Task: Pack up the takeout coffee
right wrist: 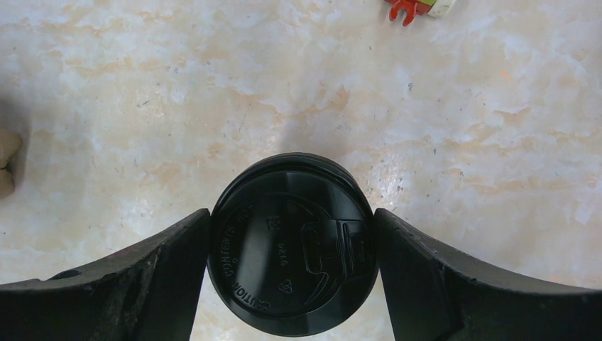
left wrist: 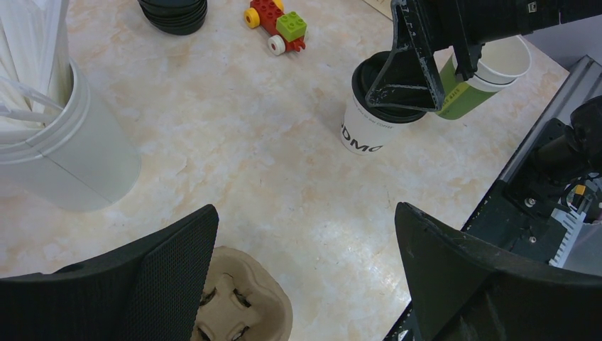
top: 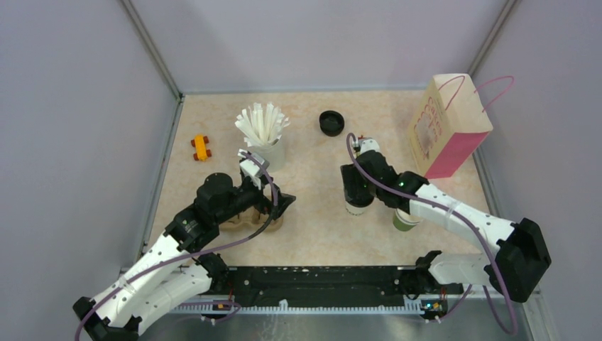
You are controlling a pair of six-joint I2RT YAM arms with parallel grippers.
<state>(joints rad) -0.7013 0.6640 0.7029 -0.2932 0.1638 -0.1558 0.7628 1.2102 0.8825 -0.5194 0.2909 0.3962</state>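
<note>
The takeout coffee (top: 357,205), a white-sided cup with a black lid, stands on the table right of centre. It also shows in the left wrist view (left wrist: 363,132) and, from above, in the right wrist view (right wrist: 291,245). My right gripper (top: 356,186) is over it, and its fingers (right wrist: 163,270) press both sides of the lid. My left gripper (top: 281,204) is open and empty, well above the table and a brown cardboard cup carrier (left wrist: 245,305).
A green-sided cup (top: 406,220) stands right of the coffee under my right arm. A white cup of straws (top: 266,142), a stack of black lids (top: 331,123) and a toy car (top: 201,148) are farther back. A pink paper bag (top: 447,128) stands at the back right.
</note>
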